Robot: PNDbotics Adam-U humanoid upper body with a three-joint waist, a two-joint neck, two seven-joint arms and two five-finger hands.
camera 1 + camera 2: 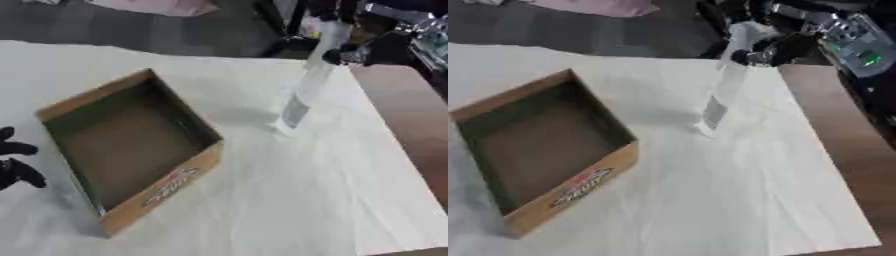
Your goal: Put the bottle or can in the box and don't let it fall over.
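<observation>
A tall clear bottle [308,82] with a pale label low on its side leans to the right, its base on the white cloth right of the box. My right hand [378,50] comes in from the upper right, and its dark fingers [754,56] close on the bottle's upper part. The open cardboard box [171,190] lies askew at the left of the cloth, with nothing inside and a printed logo on its near wall. At the left edge my left hand [14,167] rests open beside the box, apart from it.
The white cloth [289,200] ends at the right on bare brown tabletop [411,120]. A grey part with a green display [857,49] is part of my right arm. The dark floor and a pink thing [166,6] lie beyond the far edge.
</observation>
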